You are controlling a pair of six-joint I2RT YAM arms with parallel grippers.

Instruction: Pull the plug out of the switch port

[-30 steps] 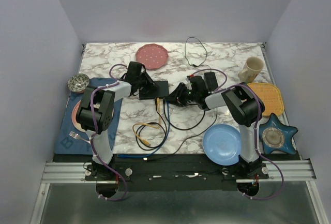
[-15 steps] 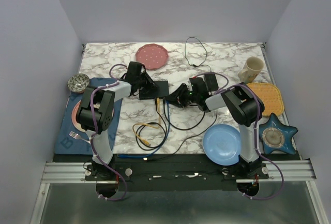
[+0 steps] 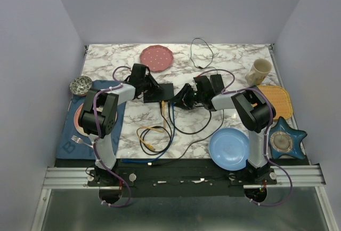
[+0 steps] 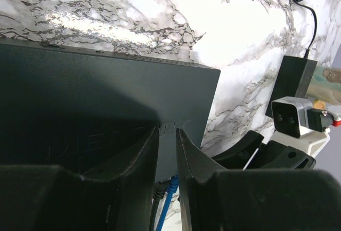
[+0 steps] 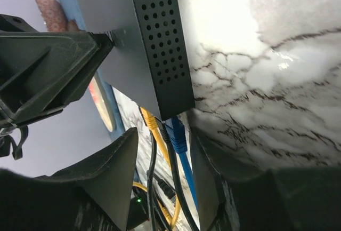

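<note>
The switch [image 3: 159, 92] lies flat on the desk [image 3: 224, 63], a little left of the middle, with its sockets on the edge facing the arms. All of its leads are in place: a yellow plug [image 5: 149, 120], a blue plug [image 5: 178, 135] and a black lead [image 5: 169, 159] run out from that edge. What is new is on the right. Over the last second the right claw [image 5: 165, 151] has slid leftwards, closer to the switch's near right corner, and its fingers have spread wider. It now stands astride the blue plug and the black lead, closed on neither. The left claw [image 4: 168, 132] has not stirred. It sits narrow over the top of the switch with only a slit between its fingers and nothing in that slit, apparently steadying the box. To my eye this is the line-up for the grasp, not the pull. No plug has left its port, and I can't tell which one it means to take.
</note>
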